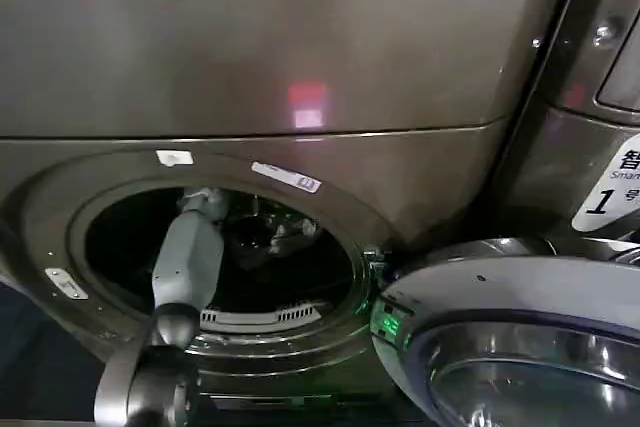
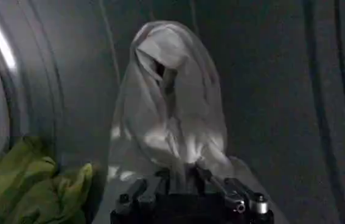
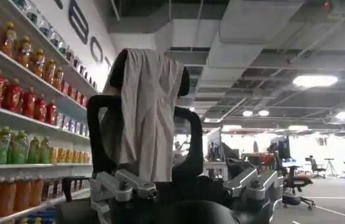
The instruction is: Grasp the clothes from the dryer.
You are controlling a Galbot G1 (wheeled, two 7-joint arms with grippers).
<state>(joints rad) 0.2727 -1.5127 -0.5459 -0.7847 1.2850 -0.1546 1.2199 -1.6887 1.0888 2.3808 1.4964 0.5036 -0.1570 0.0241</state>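
The left arm reaches through the round mouth of the bronze-grey dryer [image 1: 300, 57], its left claw [image 1: 205, 202] deep in the dark drum toward 11 o'clock of the opening. In the left wrist view the claw [image 2: 181, 176] is clenched on the lower folds of the white-grey cloth [image 2: 172, 103], which stands up in a hooded heap against the drum's back wall. The yellow-green cloth [image 2: 32, 189] lies crumpled on the drum floor just beside it, apart from the claw. Bare drum wall lies open on the white cloth's other side. The glass door [image 1: 520, 347] hangs swung wide at 4 o'clock, clear of the mouth. The right claw [image 3: 184, 185] is released, pointing at a chair [image 3: 145, 115] draped with cloth beside shelves [image 3: 26, 109] of bottles.
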